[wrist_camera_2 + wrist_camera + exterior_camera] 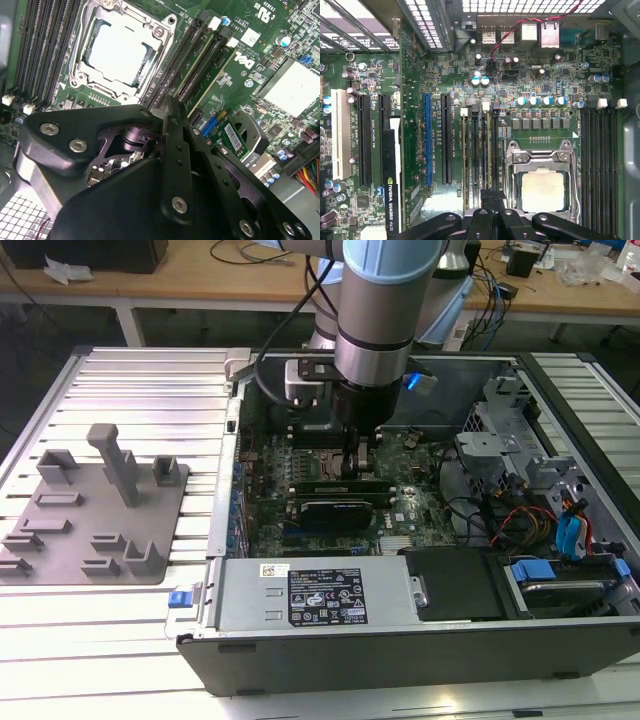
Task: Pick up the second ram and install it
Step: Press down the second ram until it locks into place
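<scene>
My gripper is low inside the open computer case, over the memory slots beside the CPU socket. Its black fingers are shut together. In the second wrist view a narrow green stick, the second ram, runs straight out from between the fingertips and stands in a slot, its far end at a white latch. In the first wrist view the gripper sits on the slot row next to the CPU socket. The part of the ram between the fingers is hidden.
A black expansion card lies just in front of the gripper in the exterior view. The power supply fills the case front, and drive cages with cables stand at the exterior view's right. A grey holder tray sits outside the case at the left.
</scene>
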Robot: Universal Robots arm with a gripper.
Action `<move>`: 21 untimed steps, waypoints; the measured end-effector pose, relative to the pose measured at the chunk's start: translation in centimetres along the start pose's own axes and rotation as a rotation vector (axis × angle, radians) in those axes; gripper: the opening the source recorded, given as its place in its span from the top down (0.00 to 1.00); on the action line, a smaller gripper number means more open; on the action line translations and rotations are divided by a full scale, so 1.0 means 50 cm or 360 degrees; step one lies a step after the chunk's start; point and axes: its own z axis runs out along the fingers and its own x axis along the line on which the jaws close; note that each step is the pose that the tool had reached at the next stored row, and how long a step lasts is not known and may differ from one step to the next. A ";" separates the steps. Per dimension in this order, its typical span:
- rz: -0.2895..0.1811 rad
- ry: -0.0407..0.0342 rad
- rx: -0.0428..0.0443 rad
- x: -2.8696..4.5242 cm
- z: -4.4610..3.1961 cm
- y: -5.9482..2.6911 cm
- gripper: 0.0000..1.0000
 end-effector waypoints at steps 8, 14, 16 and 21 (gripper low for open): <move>0.0000 0.0000 0.0000 0.001 0.000 0.000 0.92; 0.0000 0.0000 0.0000 0.001 0.000 -0.006 0.92; 0.0000 0.0000 0.0000 0.001 0.000 -0.011 0.92; 0.0000 0.0000 -0.0001 0.000 0.000 -0.049 0.92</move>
